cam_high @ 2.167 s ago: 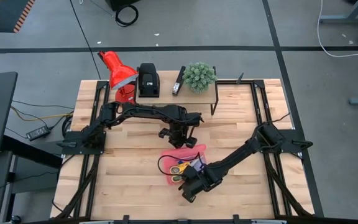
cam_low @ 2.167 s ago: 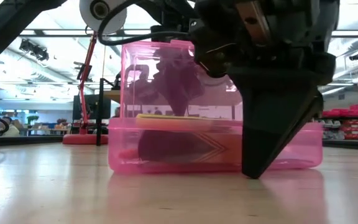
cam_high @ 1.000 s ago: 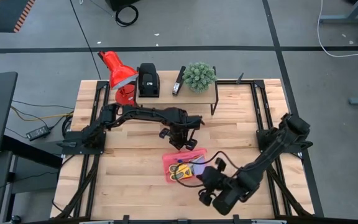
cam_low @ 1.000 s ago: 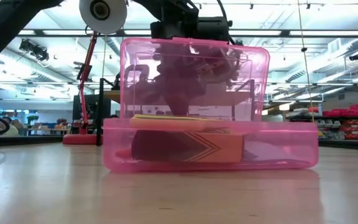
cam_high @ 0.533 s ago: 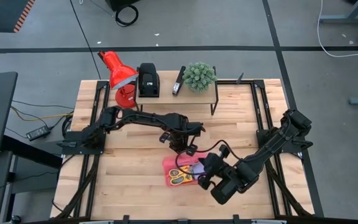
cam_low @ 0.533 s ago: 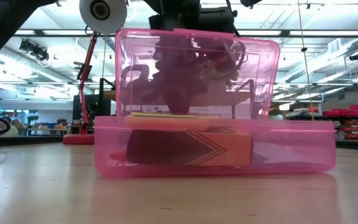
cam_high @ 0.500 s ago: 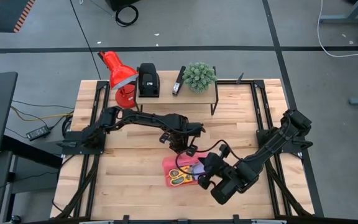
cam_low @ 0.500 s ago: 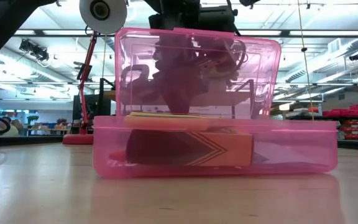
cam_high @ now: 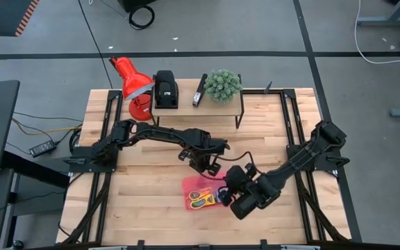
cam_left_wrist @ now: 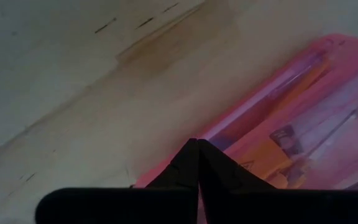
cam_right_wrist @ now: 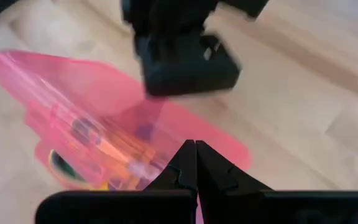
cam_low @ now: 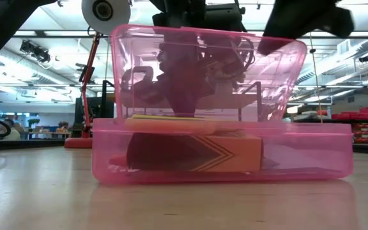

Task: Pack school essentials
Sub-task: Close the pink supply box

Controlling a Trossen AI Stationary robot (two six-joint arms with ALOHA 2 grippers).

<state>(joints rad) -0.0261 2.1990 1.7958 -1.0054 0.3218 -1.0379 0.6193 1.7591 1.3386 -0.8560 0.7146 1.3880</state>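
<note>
**Right arm swings back over the box**

The right claw [cam_high: 236, 196], fingers pressed together and empty, has returned beside the pink box [cam_high: 201, 192], whose lid leans further forward. Left claw [cam_high: 207, 163], closed, sits behind that lid. Supplies are inside; closing looks next.

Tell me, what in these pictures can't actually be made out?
- Contents of the pink box: from above, the right arm's pincer covers part; only the scissors and crayon box are recognisable.
- Low view: tinted walls blur the items; only the crayon box stands out.
- Box lid: the left pincer behind it is a dark shape, its hold unclear.
- Right wrist view: motion blur smears the box contents.
- Left wrist view: too dark and close to name items.
</note>
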